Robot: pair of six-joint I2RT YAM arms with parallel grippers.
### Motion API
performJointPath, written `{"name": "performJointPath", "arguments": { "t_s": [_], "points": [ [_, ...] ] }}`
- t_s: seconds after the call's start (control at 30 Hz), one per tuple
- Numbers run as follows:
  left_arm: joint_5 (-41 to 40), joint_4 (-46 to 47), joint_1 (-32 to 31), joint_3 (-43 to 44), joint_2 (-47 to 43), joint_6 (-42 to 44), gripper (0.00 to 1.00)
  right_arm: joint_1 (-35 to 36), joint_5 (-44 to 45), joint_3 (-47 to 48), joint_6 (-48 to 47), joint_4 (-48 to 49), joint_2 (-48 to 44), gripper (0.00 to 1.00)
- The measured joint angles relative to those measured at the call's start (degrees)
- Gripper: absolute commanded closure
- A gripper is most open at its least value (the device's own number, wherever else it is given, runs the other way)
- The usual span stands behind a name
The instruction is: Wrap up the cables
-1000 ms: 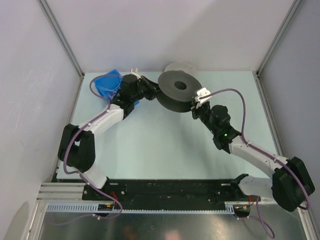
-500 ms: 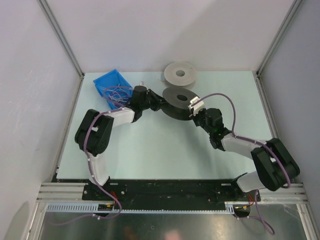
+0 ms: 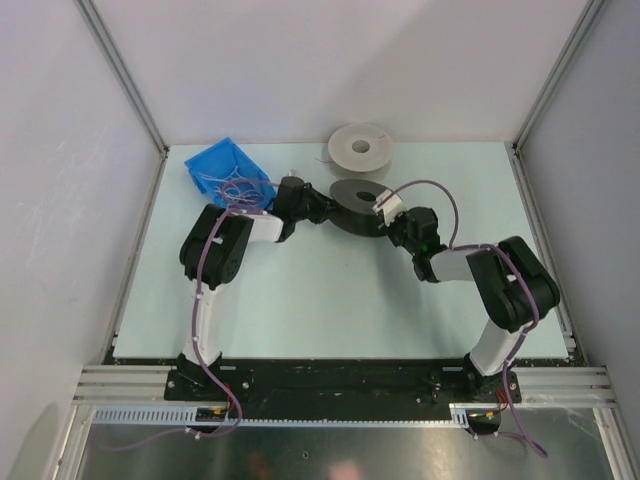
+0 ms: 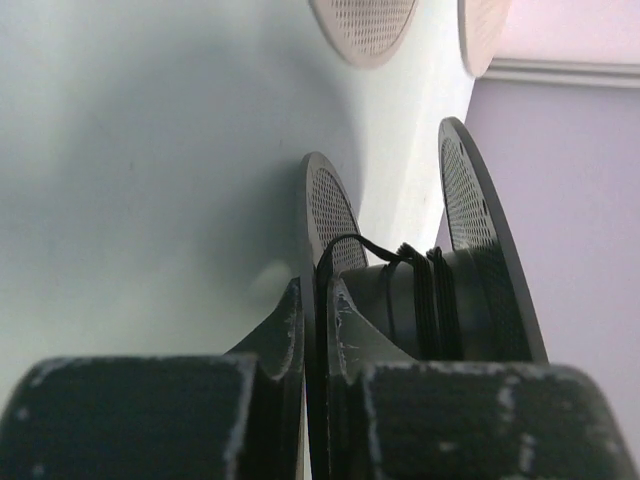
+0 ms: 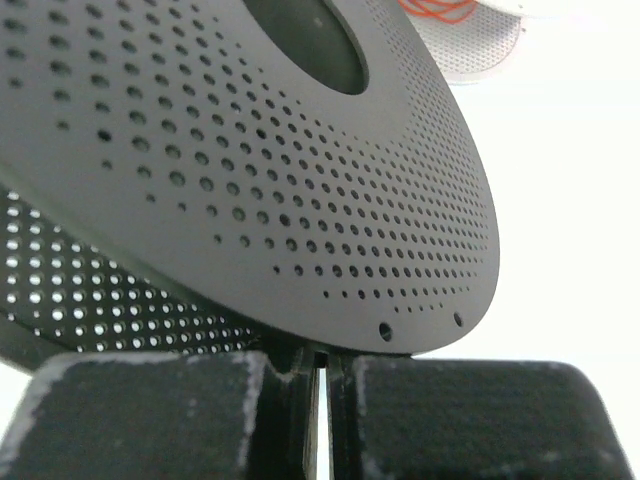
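A black perforated spool [image 3: 356, 203] lies near flat between both grippers at the back middle of the table. My left gripper [image 3: 318, 209] is shut on the rim of one flange [image 4: 322, 212]; the thin disc runs between the fingertips [image 4: 287, 318]. Thin black cable [image 4: 428, 285] is wound in a few turns on the hub, with one loose loop [image 4: 345, 243] by the gripped flange. My right gripper [image 3: 386, 223] is shut on the rim at the opposite side, under the upper flange [image 5: 250, 180]. No black cable shows in the right wrist view.
A pale grey spool [image 3: 361, 149] lies behind the black one, with orange cord showing under it in the right wrist view [image 5: 455, 12]. A blue bin [image 3: 212, 165] with tangled thin cords stands at the back left. Grey walls enclose the table.
Both arms have folded in and come down, bringing the black spool from high and tilted to low and nearly flat. The grey spool behind it is now uncovered.
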Motion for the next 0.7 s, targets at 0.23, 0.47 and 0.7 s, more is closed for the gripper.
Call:
{"name": "performJointPath", "arguments": {
  "t_s": [0.23,0.47,0.7],
  "points": [
    [-3.72,2.58,1.66,4.26,4.46,-4.00,0.94,-1.38,2.69,19.41,3.74,-17.05,7.43,1.00],
    [-3.56,3.21,2.03,5.18,5.73,-7.93,0.92,-4.37,-6.25,25.75,18.75,-25.75,8.59,1.00],
    [-2.82,3.34,2.03,6.23,6.69,-8.28,0.88,-7.13,-12.44,25.94,34.73,-24.09,9.46,1.00]
  ]
}}
